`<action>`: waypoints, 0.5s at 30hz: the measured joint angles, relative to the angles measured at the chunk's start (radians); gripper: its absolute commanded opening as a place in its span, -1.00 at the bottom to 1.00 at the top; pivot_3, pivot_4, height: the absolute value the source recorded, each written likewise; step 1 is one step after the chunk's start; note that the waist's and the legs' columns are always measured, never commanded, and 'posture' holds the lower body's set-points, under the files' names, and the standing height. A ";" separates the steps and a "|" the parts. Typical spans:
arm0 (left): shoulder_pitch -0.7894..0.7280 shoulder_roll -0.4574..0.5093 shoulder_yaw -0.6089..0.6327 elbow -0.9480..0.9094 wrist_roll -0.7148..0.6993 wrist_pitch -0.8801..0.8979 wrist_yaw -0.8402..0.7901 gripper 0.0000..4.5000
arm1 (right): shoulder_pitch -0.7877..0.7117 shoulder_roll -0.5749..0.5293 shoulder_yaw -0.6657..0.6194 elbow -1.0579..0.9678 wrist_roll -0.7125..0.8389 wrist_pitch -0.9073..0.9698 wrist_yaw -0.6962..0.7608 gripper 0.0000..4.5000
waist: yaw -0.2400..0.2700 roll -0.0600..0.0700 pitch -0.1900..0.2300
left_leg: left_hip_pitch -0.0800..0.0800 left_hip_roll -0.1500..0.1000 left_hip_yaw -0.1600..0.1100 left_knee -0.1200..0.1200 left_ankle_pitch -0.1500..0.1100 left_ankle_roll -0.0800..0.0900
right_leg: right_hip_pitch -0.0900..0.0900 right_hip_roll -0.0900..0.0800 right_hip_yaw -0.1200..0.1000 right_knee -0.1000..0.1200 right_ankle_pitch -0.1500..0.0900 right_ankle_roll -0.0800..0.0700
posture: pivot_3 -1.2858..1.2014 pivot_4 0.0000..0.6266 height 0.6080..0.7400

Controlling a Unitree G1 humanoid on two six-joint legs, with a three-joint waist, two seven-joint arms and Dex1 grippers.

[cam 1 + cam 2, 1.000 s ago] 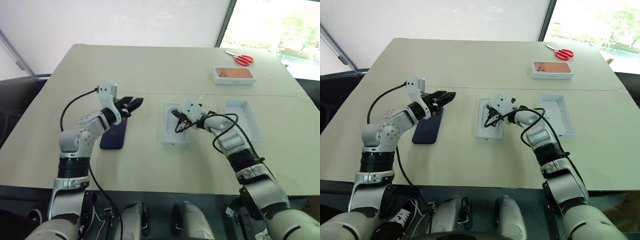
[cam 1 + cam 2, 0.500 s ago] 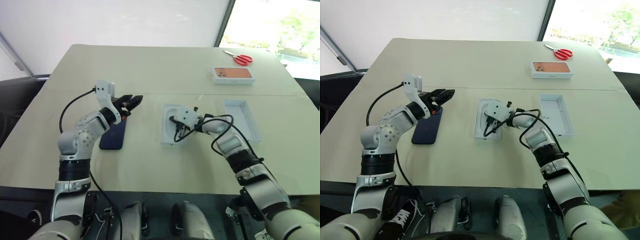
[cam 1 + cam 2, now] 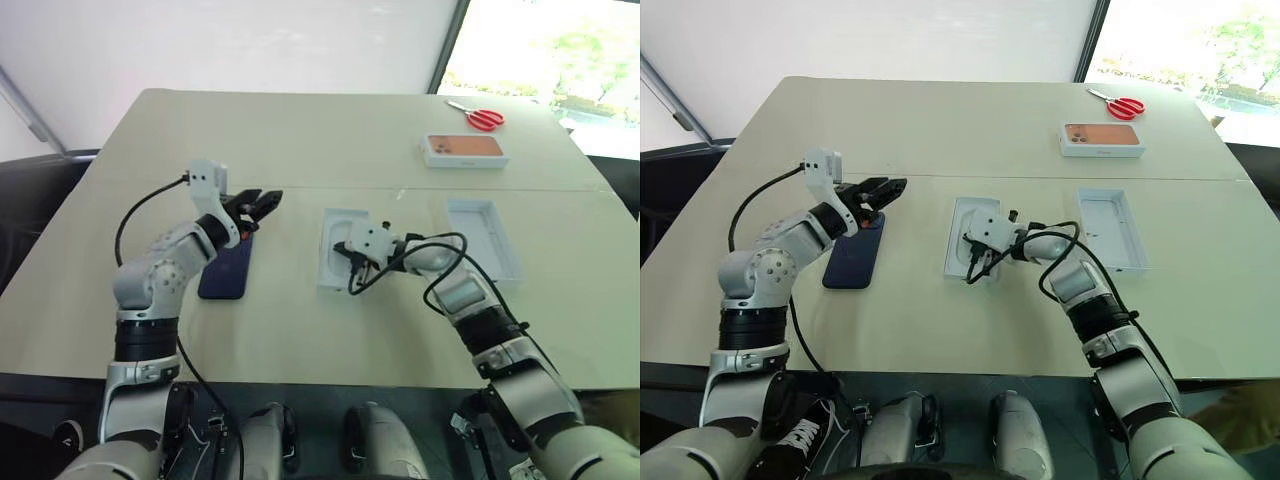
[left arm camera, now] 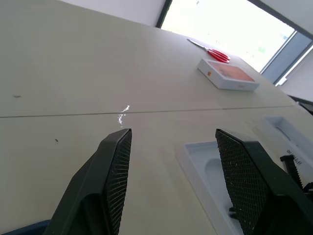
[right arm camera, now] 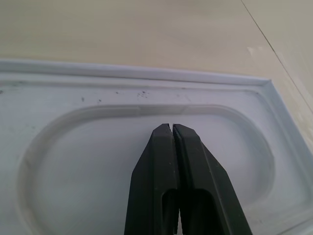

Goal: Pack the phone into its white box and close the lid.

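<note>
Right tool pulls back over the insert

Drawing back toward the near end of the thin white insert (image 3: pixel 341 248), the right tool (image 5: pixel 172 131) now hangs over its oval recess with both fingers pressed together, holding nothing. Left tool (image 3: pixel 268 200) hovers above the bench (image 3: pixel 300 130) with fingers apart and empty, over the far end of the phone (image 3: pixel 227 270), which lies flat left of the insert. An open white box (image 3: pixel 486 238) sits to the insert's right, well apart from the phone

L claw (image 3: pixel 262 203) open, arm raised; R claw (image 5: pixel 173 131) shut, tilted down.
</note>
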State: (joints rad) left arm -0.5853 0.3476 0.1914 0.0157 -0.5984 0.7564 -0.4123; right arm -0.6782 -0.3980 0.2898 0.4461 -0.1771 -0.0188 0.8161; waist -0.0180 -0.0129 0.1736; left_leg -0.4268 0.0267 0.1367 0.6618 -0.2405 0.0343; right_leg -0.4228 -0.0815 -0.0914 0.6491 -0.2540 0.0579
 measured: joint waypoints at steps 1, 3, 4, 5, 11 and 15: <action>0.007 0.012 0.003 0.000 -0.001 0.003 -0.002 0.29 | -0.005 -0.011 0.000 0.010 -0.006 -0.012 -0.005 -0.95 | 0.000 0.000 0.000 | 0.000 0.000 0.000 0.000 0.000 0.000 | 0.000 0.000 0.000 0.000 0.000 0.000 | 0.03 -0.52 1.00; 0.030 0.036 0.019 0.001 -0.005 0.027 -0.003 0.29 | -0.011 -0.011 -0.010 0.019 0.002 -0.006 -0.005 -0.95 | 0.000 0.000 0.000 | 0.000 0.000 0.000 0.000 0.000 0.000 | 0.000 0.000 0.000 0.000 0.000 0.000 | 0.03 -0.52 1.00; 0.040 0.051 0.027 0.001 -0.011 0.044 -0.008 0.29 | -0.011 -0.002 -0.022 0.018 0.017 0.005 -0.003 -0.95 | 0.000 0.000 0.000 | 0.000 0.000 0.000 0.000 0.000 0.000 | 0.000 0.000 0.000 0.000 0.000 0.000 | 0.03 -0.52 1.00; 0.043 0.064 0.033 0.002 -0.018 0.056 -0.015 0.29 | -0.012 0.004 -0.029 0.016 0.030 0.014 -0.001 -0.95 | -0.001 0.000 0.000 | 0.000 0.000 0.000 0.000 0.000 0.000 | 0.000 0.000 0.000 0.000 0.000 0.000 | 0.03 -0.52 1.00; 0.057 0.217 0.148 0.033 -0.103 0.208 -0.067 0.29 | -0.088 0.077 -0.046 -0.066 0.096 0.095 0.010 -0.95 | -0.016 0.001 0.001 | 0.000 0.001 0.000 -0.001 0.000 -0.001 | -0.002 0.000 0.000 0.001 0.000 0.000 | 0.03 -0.52 1.00; 0.068 0.266 0.199 0.092 -0.157 0.300 -0.105 0.29 | -0.103 0.159 -0.007 -0.066 0.100 0.099 0.002 -0.95 | -0.015 0.000 0.000 | 0.000 0.000 0.000 -0.001 0.000 -0.001 | -0.001 -0.001 0.000 0.000 0.000 0.000 | 0.03 -0.52 1.00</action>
State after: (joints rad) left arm -0.5178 0.6138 0.3906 0.1081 -0.7557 1.0567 -0.5173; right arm -0.7815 -0.2387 0.2824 0.3802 -0.0772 0.0804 0.8182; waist -0.0333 -0.0126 0.1740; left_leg -0.4272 0.0267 0.1364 0.6610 -0.2405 0.0334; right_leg -0.4240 -0.0821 -0.0915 0.6496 -0.2541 0.0578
